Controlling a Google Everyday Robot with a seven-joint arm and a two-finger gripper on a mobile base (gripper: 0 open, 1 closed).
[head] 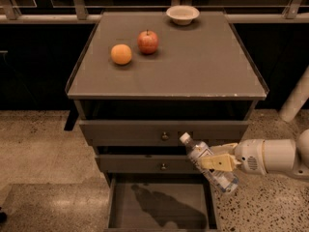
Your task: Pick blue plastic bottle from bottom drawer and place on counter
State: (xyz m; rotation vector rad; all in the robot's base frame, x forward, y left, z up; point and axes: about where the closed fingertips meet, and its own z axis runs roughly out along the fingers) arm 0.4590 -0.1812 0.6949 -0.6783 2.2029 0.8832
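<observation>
Camera view has your claw (pixel 218 163) closed around the blue plastic bottle (pixel 197 152), tilted cap-up below the counter's (pixel 193 62) front edge toward its front-right corner, so it is out of the open bottom drawer (pixel 145 211) and you have only the raise and placement left

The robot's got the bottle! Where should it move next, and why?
Probably straight up. The gripper holds the blue plastic bottle tilted, in front of the middle drawer, above the open bottom drawer and well below the counter. It likely must rise past the counter's front edge before moving over the top.
</observation>
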